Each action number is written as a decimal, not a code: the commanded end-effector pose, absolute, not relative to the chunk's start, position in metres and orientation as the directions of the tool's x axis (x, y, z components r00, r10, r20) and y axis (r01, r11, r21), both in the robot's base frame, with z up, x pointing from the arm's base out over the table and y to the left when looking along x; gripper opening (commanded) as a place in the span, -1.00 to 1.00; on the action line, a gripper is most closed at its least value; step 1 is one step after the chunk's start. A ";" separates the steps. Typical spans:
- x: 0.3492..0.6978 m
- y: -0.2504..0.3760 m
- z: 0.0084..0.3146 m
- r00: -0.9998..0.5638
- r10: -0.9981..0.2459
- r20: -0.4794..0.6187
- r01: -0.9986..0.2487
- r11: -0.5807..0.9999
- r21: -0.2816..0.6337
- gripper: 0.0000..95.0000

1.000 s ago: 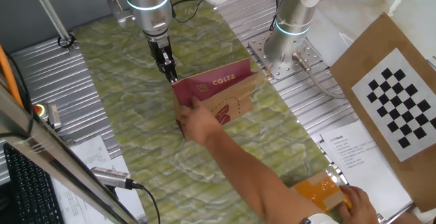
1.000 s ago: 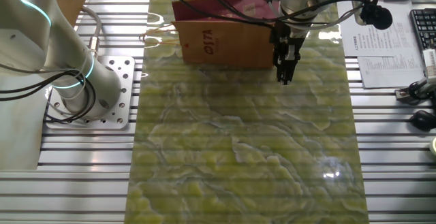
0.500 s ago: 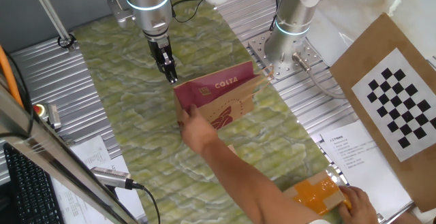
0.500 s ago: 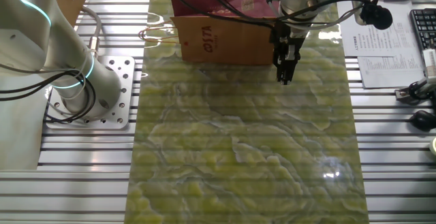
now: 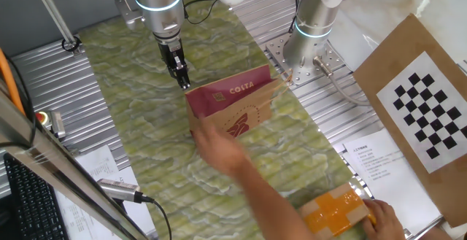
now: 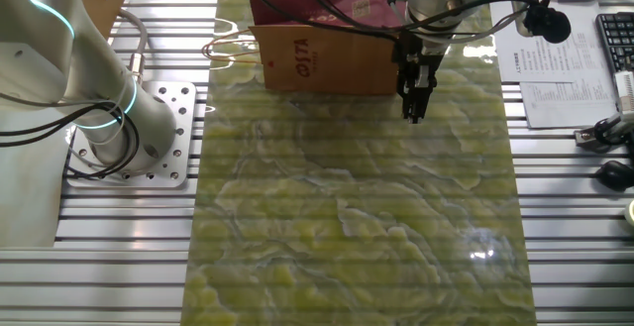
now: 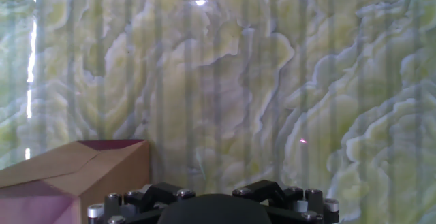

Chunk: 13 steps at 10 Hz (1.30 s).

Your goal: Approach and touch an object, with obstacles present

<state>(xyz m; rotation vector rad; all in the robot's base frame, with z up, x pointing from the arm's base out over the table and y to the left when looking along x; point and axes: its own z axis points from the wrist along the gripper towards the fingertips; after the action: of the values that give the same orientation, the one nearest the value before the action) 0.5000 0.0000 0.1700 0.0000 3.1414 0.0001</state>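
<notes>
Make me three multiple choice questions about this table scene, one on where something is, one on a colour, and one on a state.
1. Where is the gripper relative to the paper bag?
A. inside it
B. beside it, near its top corner
C. far across the mat

2. What colour is the bag's lettered band?
A. dark red
B. blue
C. white

3. How does the bag lie?
A. flattened
B. upside down
C. on its side

Answers: 1 B, the fingers hang just off the bag's corner in both fixed views. 2 A, the COSTA band is dark red. 3 C, it lies on its side on the green mat.
</notes>
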 end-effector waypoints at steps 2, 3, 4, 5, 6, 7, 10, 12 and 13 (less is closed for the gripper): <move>0.500 0.000 0.170 -0.992 -0.123 0.003 -0.123 0.992 -0.023 -1.00; 0.500 0.000 0.170 -0.993 -0.122 0.003 -0.122 0.992 -0.024 -1.00; 0.500 0.000 0.170 -0.993 -0.121 0.004 -0.121 0.992 -0.024 -1.00; 0.500 0.000 0.170 -0.993 -0.120 0.004 -0.120 0.992 -0.024 -1.00; 0.500 0.000 0.170 -0.993 -0.120 0.005 -0.120 0.992 -0.024 -1.00; 0.500 0.000 0.170 -0.993 -0.120 0.006 -0.120 0.992 -0.024 -1.00; 0.500 0.000 0.170 -0.993 -0.116 0.007 -0.116 0.993 -0.026 -1.00; 0.500 0.000 0.170 -0.993 -0.117 0.007 -0.118 0.993 -0.028 -1.00; 0.500 0.000 0.170 -0.993 -0.118 0.007 -0.119 0.993 -0.028 -1.00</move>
<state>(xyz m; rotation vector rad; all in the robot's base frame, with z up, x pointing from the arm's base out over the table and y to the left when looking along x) 0.5004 0.0000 0.1699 -0.1858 3.1421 -0.0440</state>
